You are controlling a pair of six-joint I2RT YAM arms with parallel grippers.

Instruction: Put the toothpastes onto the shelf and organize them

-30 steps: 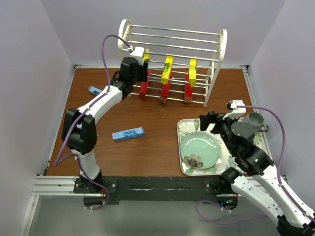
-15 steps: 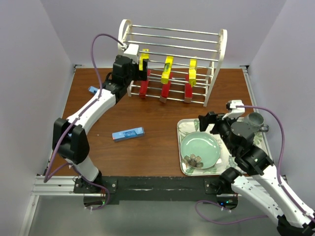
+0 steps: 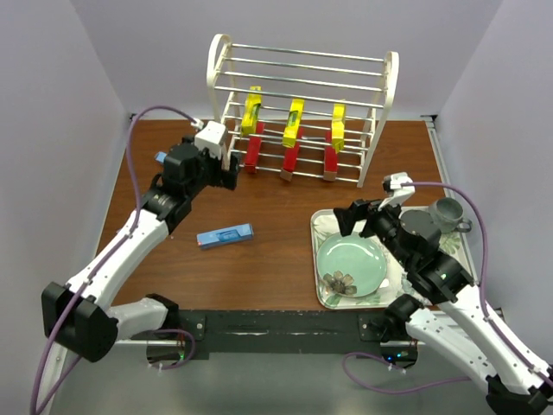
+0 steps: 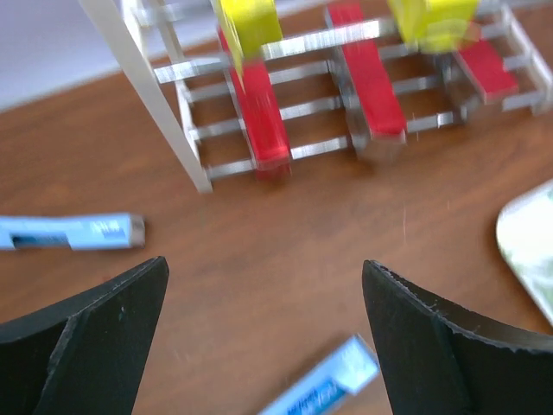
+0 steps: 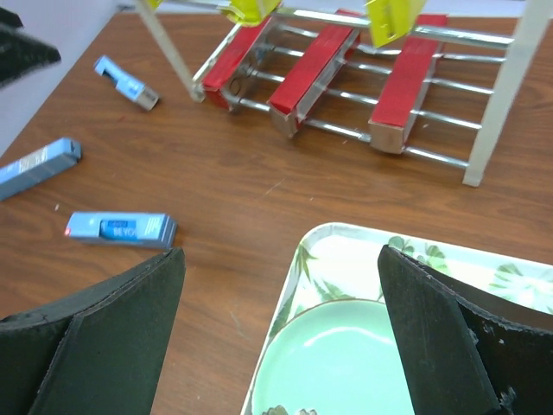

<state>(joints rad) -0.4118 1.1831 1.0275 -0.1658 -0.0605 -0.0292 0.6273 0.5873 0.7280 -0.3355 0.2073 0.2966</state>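
Note:
The white shelf (image 3: 302, 86) stands at the back of the table. Three yellow toothpastes (image 3: 294, 123) lean on its upper rungs, and three red ones (image 3: 291, 161) lie on the lowest tier. The red toothpastes (image 4: 259, 121) and the shelf (image 4: 147, 86) also show in the left wrist view. A light blue toothpaste (image 3: 225, 236) lies mid-table and another (image 3: 162, 157) lies at the far left. The right wrist view shows three blue toothpastes (image 5: 121, 229). My left gripper (image 3: 228, 171) hangs open and empty in front of the shelf's left end. My right gripper (image 3: 348, 221) is open and empty over the tray's left edge.
A floral tray (image 3: 321, 226) at the right front holds a green plate (image 3: 351, 262). A grey cup (image 3: 449, 210) stands beside it. White walls close in the left, right and back. The shelf's side frame (image 3: 386, 121) stands close to the tray.
My left gripper opened, left the yellow toothpaste on the shelf's left side, and drew back and up. My right gripper shifted slightly left.

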